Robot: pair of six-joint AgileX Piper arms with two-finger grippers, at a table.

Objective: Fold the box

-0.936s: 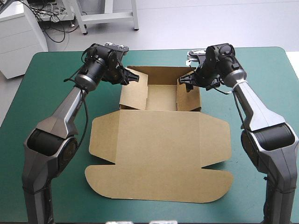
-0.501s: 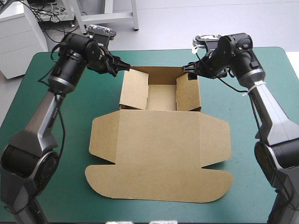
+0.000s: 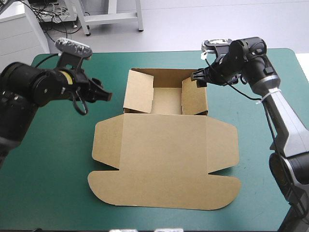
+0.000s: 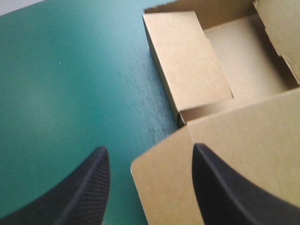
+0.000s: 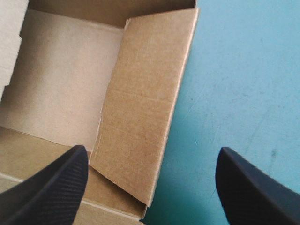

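Left end effector [image 4: 149,148], right end effector [image 5: 152,149] spread | wrist views crop box [image 5: 140,84]

We see our right arm [image 3: 285,125] as a long tapering grey shell between rounded black joint housings, and our left arm [image 3: 29,87] as a bulky black cylinder. The left end effector [image 4: 149,148] and right end effector [image 5: 152,149] each carry two broad black fin-shaped fingers [image 5: 51,187], finely ribbed across their surface.
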